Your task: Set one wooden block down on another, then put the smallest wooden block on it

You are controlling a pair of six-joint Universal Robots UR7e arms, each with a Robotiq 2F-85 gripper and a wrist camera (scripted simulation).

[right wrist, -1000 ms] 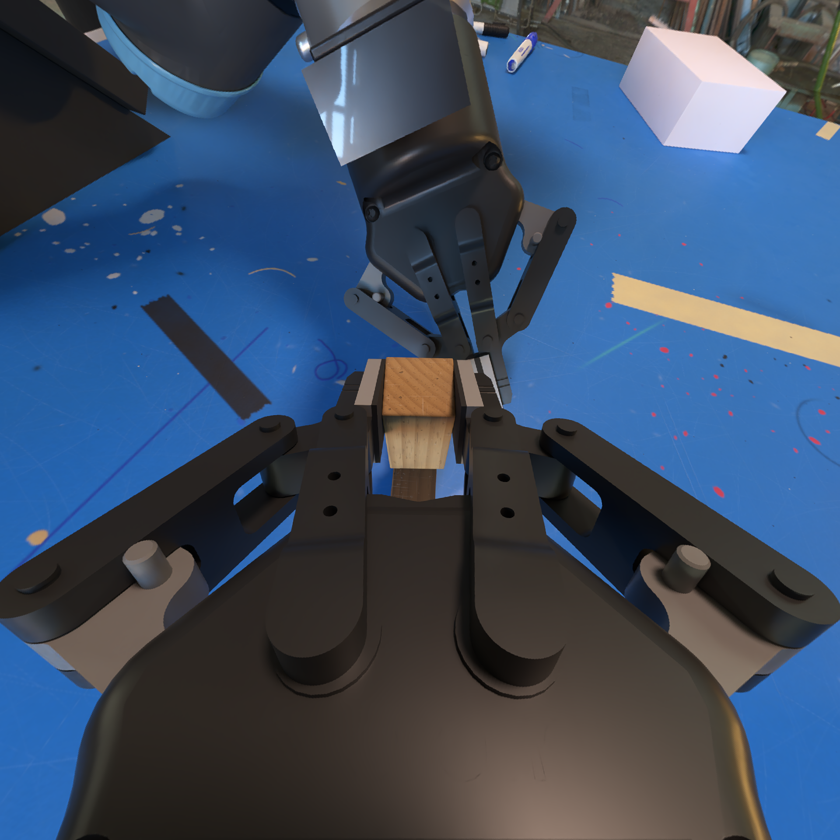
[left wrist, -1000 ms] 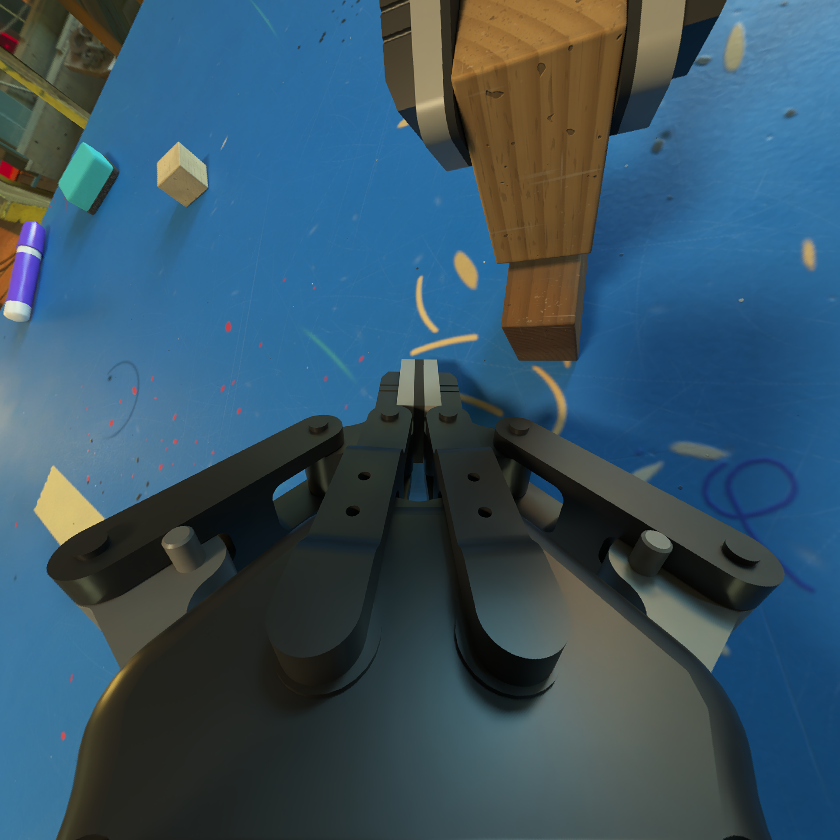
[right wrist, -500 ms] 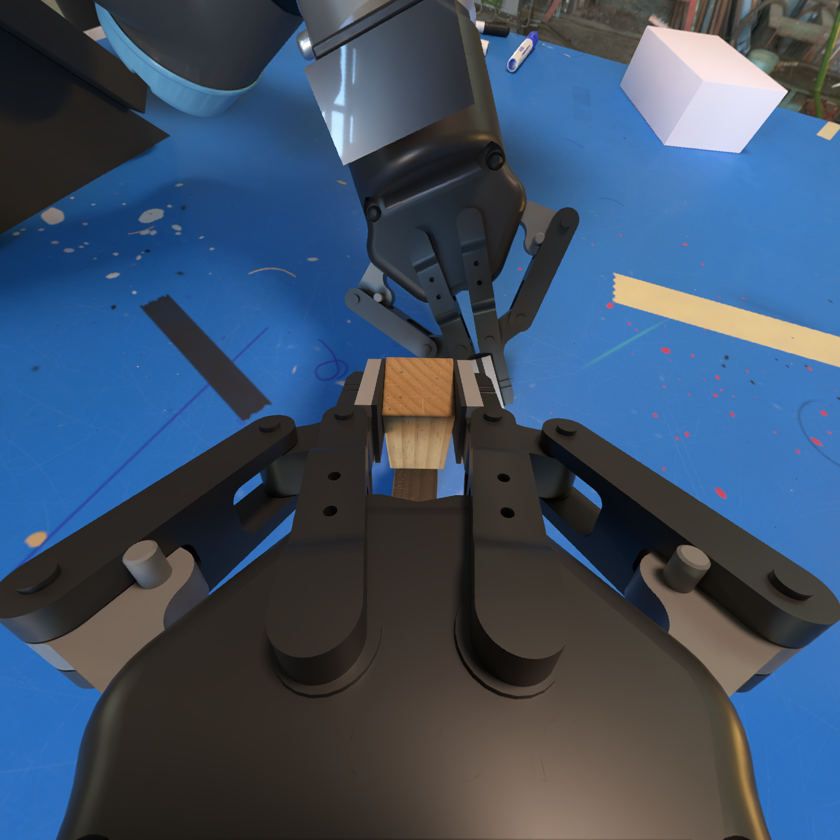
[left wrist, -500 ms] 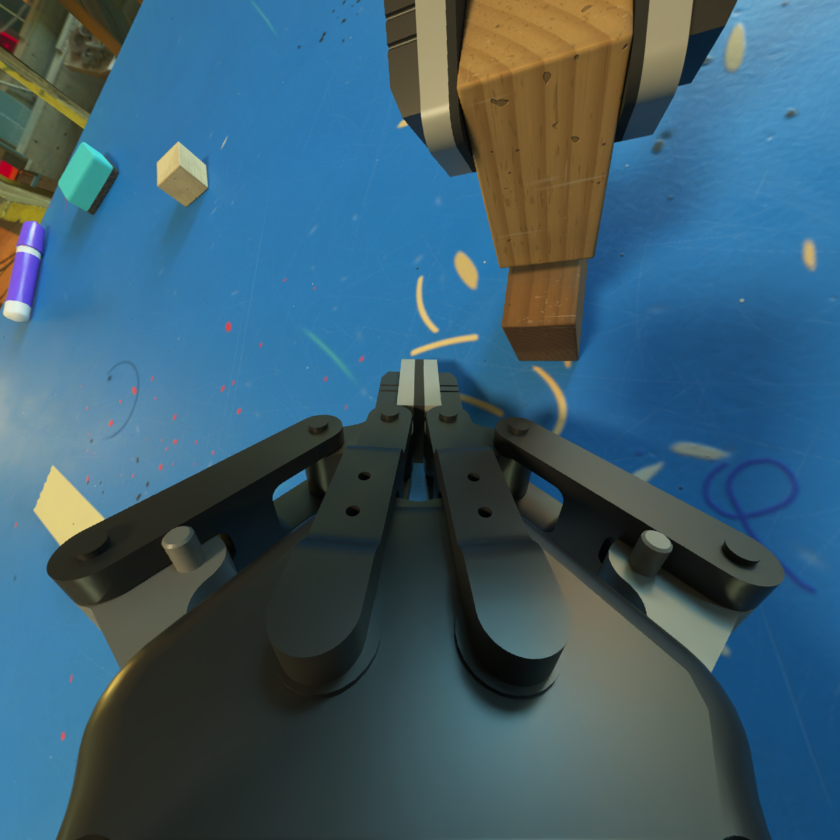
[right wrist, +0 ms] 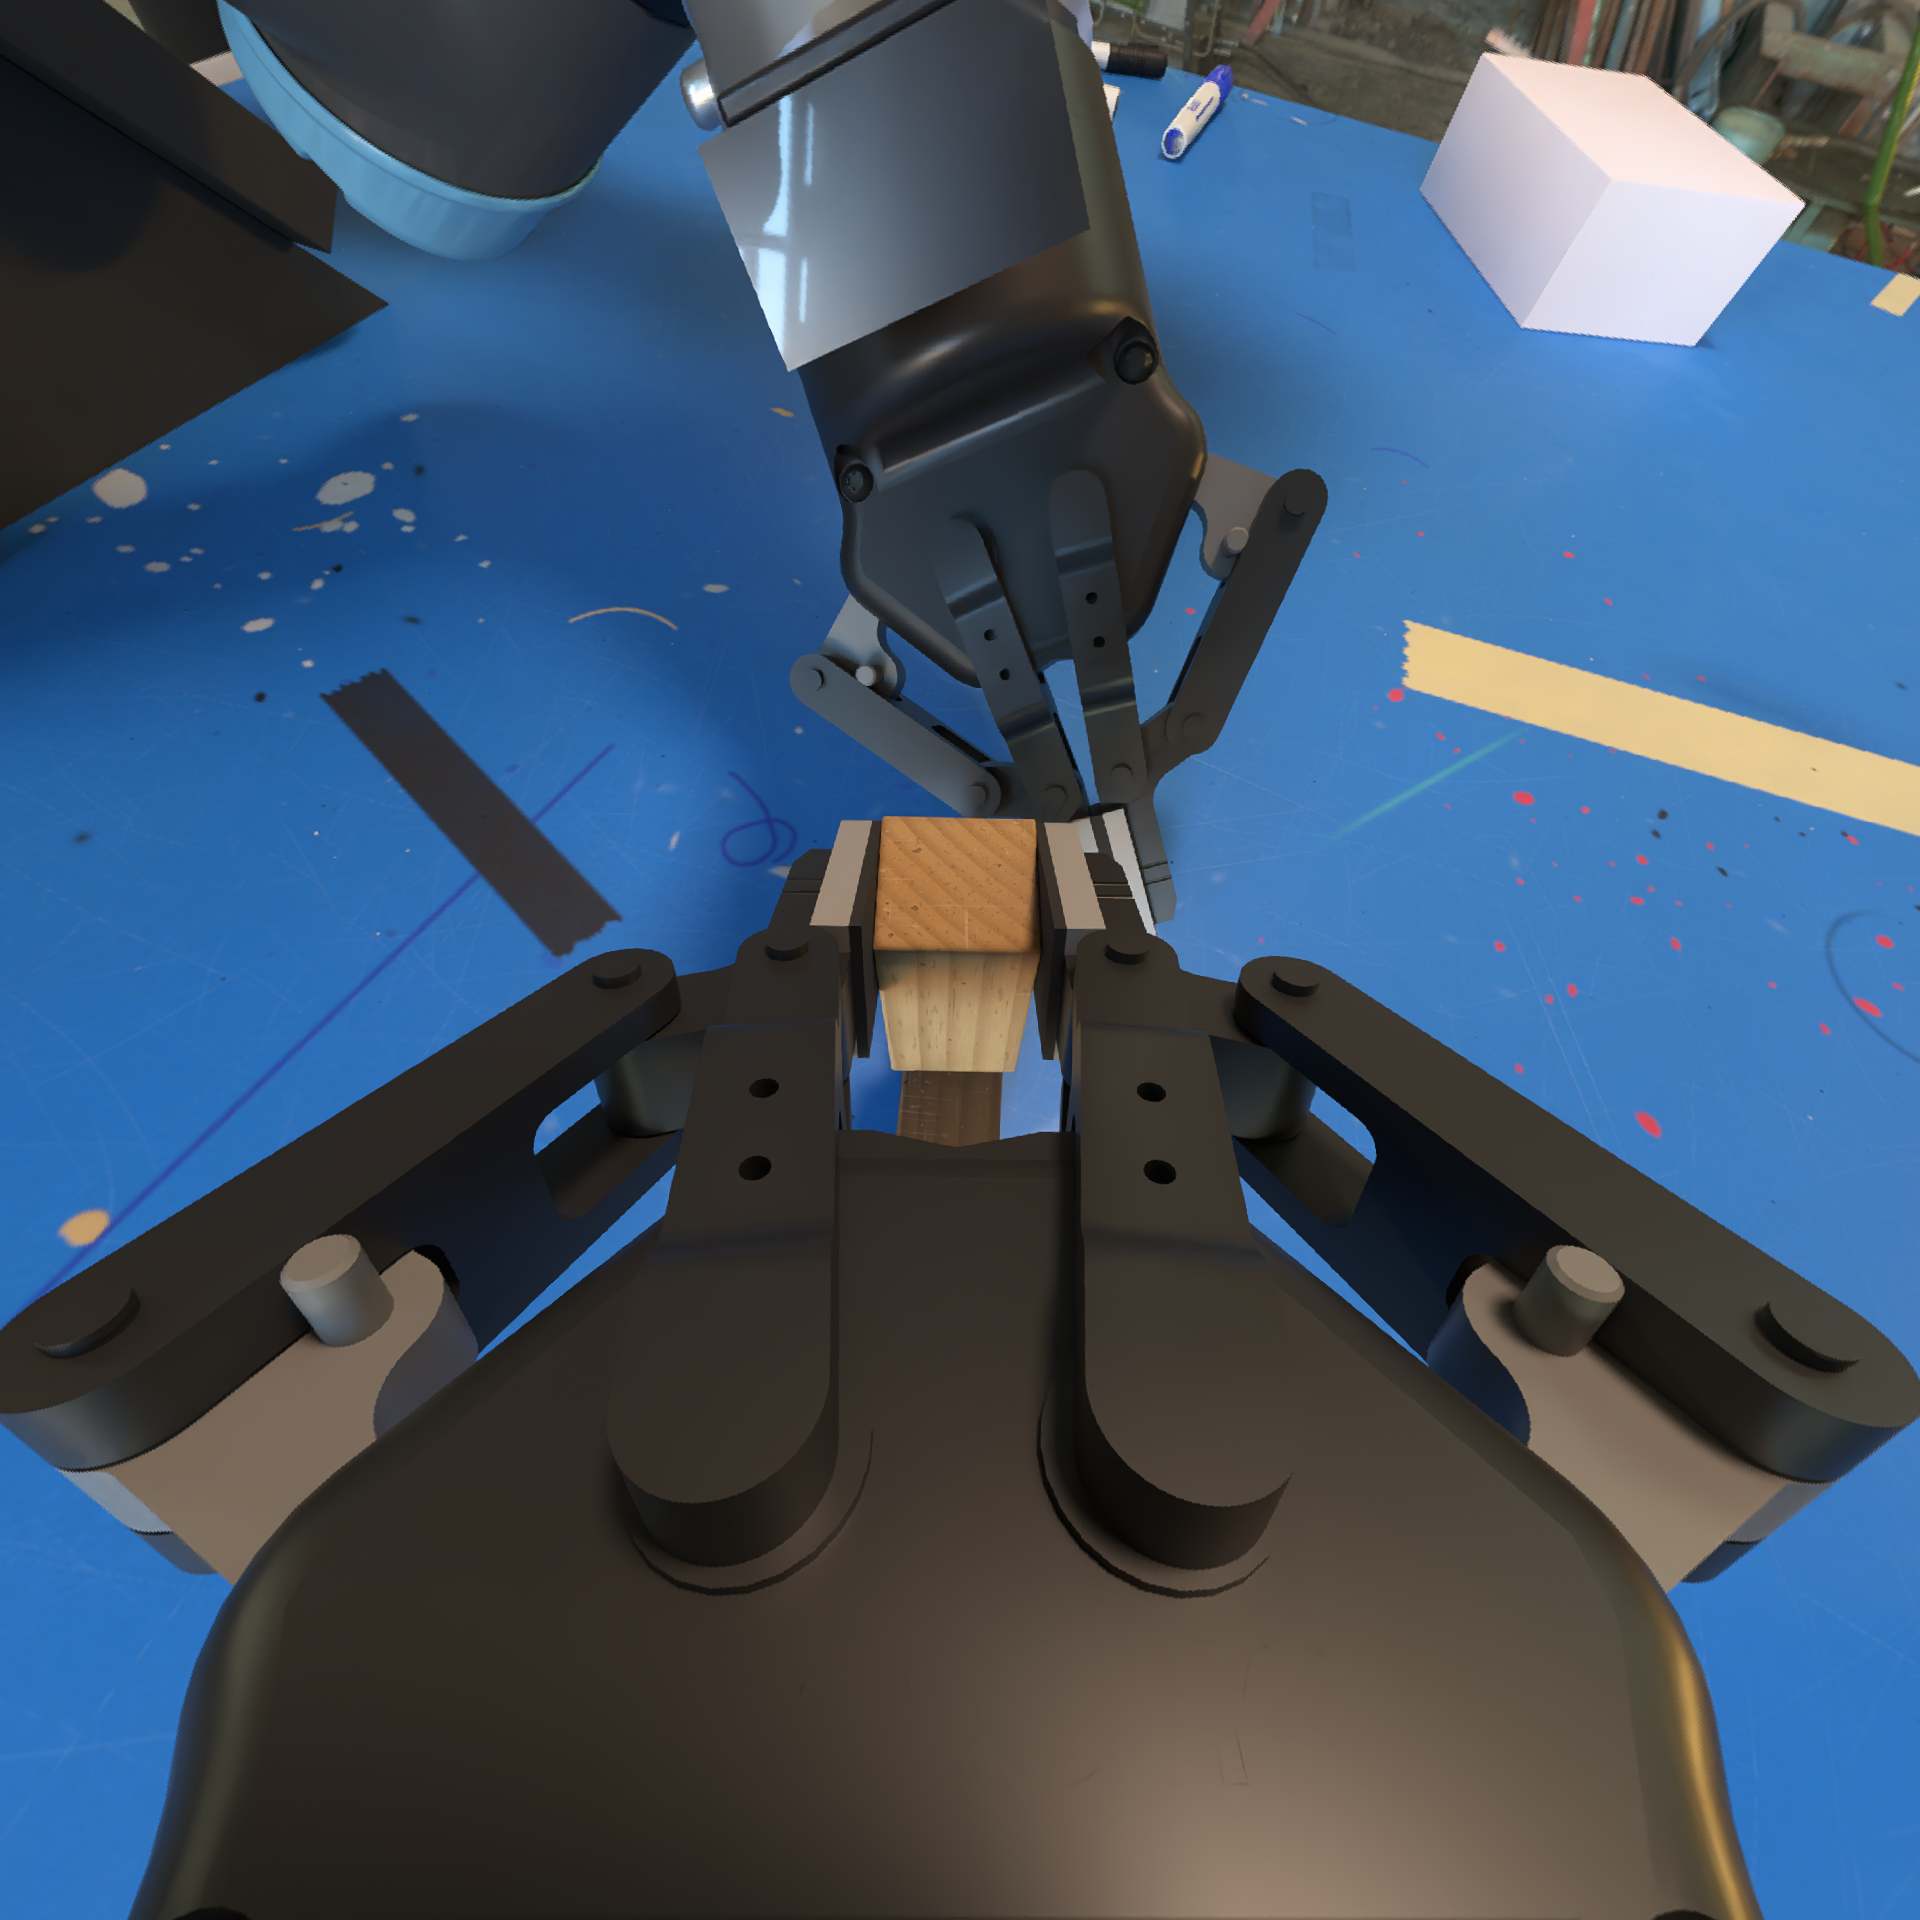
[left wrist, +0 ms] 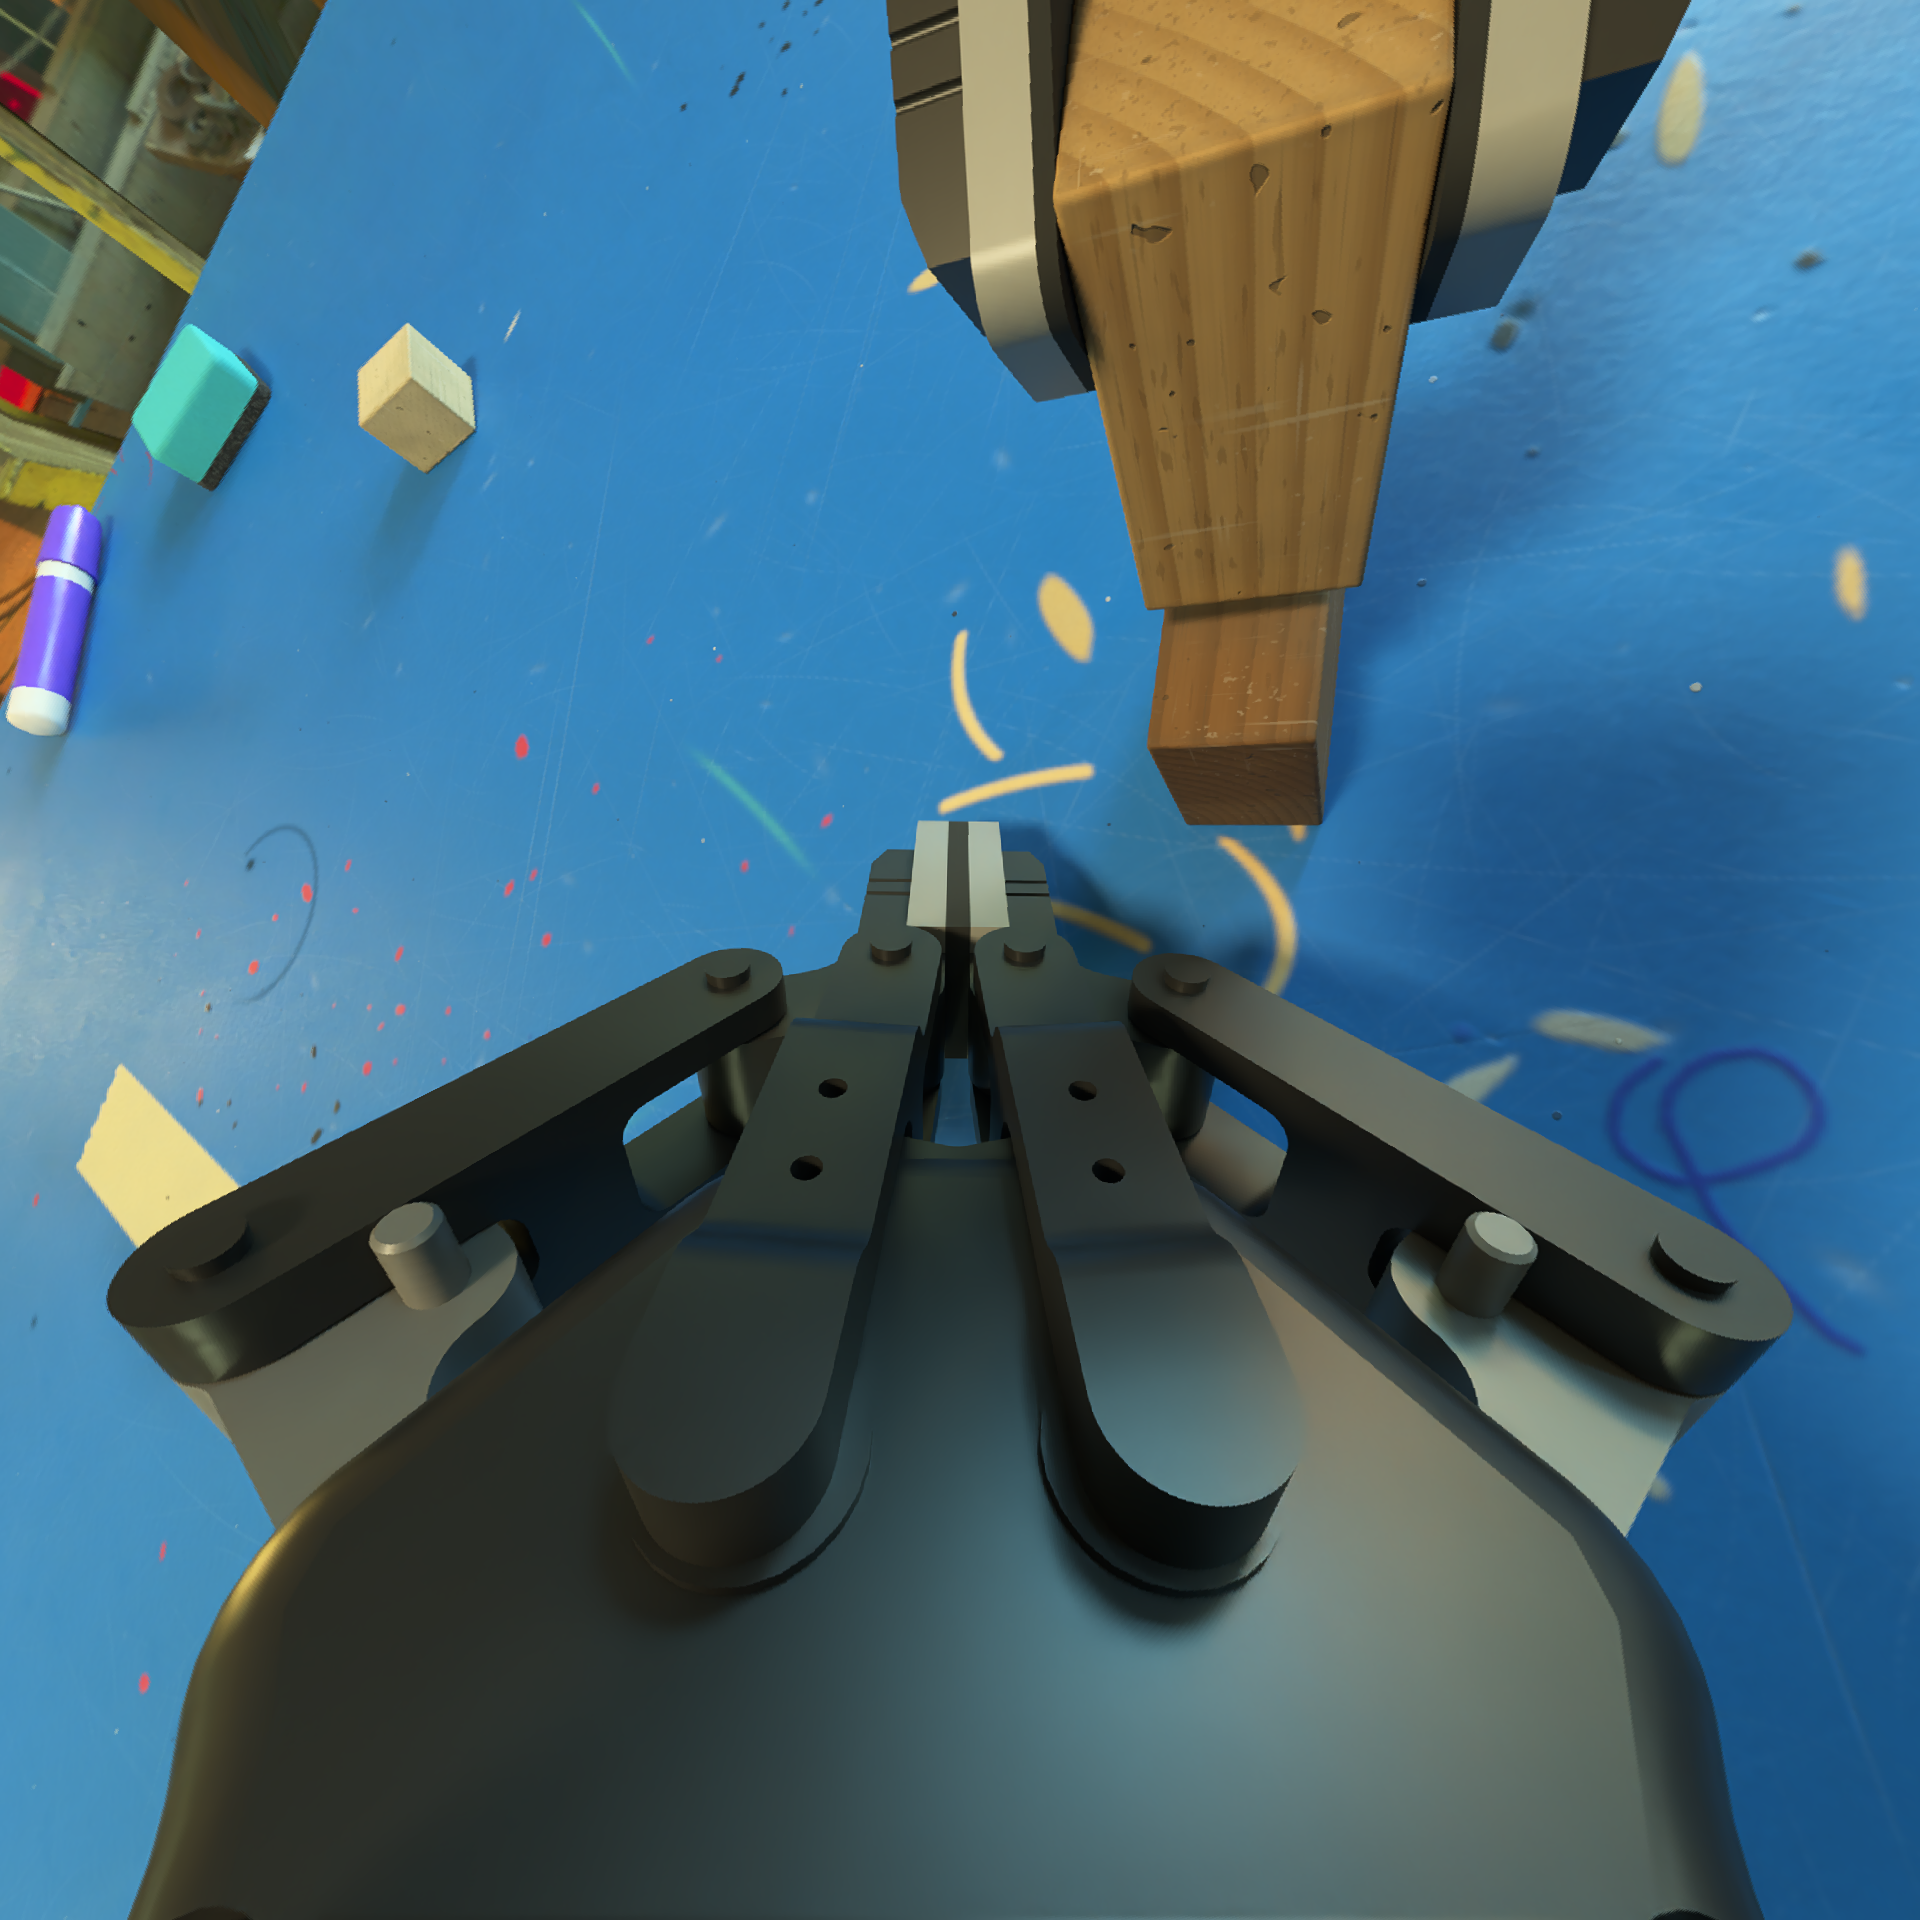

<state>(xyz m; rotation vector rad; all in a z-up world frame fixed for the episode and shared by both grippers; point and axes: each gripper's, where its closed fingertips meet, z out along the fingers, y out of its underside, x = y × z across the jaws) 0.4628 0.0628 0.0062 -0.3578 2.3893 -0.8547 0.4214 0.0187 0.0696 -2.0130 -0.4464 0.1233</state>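
Note:
My right gripper (right wrist: 956, 878) is shut on a light brown wooden block (left wrist: 1247, 395), held upright over a darker, narrower wooden block (left wrist: 1242, 707) that stands on the blue table (left wrist: 623, 623). Their ends meet in view; I cannot tell whether they touch. In the right wrist view the dark block (right wrist: 951, 1122) shows just below the held one. My left gripper (left wrist: 956, 873) is shut and empty, with its tips low over the table just left of the dark block. The smallest block, a pale cube (left wrist: 416, 395), lies far left.
A teal eraser (left wrist: 197, 405) and a purple marker (left wrist: 57, 623) lie by the table's left edge. A white box (right wrist: 1600, 197), a blue marker (right wrist: 1195, 109), a black tape strip (right wrist: 468, 810) and a yellow tape strip (right wrist: 1662, 727) show in the right wrist view.
The right gripper with its block has shifted very slightly to the right in the left wrist view. The left gripper has not moved.

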